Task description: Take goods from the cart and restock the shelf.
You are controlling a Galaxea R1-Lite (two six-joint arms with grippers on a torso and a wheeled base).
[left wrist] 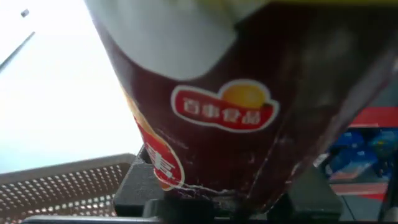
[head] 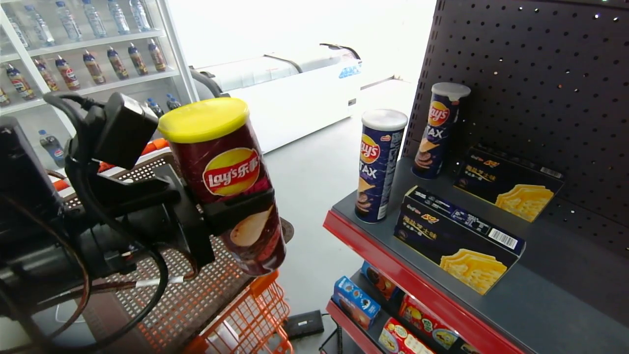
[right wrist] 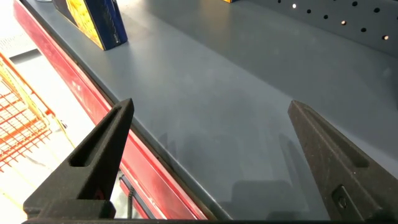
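My left gripper (head: pixel 231 211) is shut on a dark red chip can (head: pixel 226 182) with a yellow lid, held nearly upright in the air above the orange cart (head: pixel 245 314), left of the shelf. Up close in the left wrist view the same can (left wrist: pixel 242 118) hangs above the gripper's base. On the grey shelf (head: pixel 540 290) with a red front edge stand two dark blue chip cans (head: pixel 379 164) (head: pixel 439 129) and two dark snack boxes (head: pixel 459 238) (head: pixel 508 181). My right gripper (right wrist: pixel 211 155) is open just above the bare shelf top (right wrist: pixel 217 99), with nothing between its fingers.
A perforated dark back panel (head: pixel 530 73) rises behind the shelf. Lower shelves hold snack boxes (head: pixel 356 301). A drinks cooler (head: pixel 73 54) and a white chest freezer (head: pixel 290 83) stand behind. A blue-yellow box (right wrist: pixel 93 22) sits near the shelf edge in the right wrist view.
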